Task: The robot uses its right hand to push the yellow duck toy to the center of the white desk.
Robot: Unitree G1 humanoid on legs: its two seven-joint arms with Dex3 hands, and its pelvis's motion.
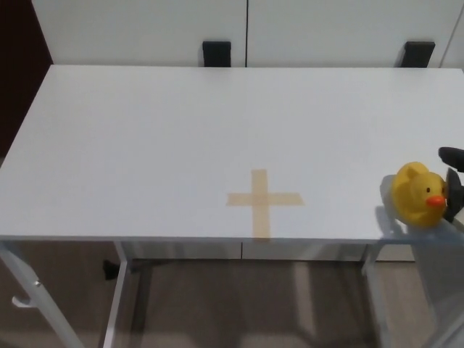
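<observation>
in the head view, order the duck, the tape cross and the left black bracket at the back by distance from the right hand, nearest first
1. Yellow duck, directly beside the right hand at the desk's right edge.
2. Tape cross, near the front middle.
3. Left black bracket, behind the back edge.

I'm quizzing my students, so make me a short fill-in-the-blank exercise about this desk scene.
1. The duck toy is coloured ____.
2. The tape cross lies to the ____ of the duck in the picture.
3. The black robot hand comes in at the desk's ____ edge.

Missing words: yellow; left; right
</observation>
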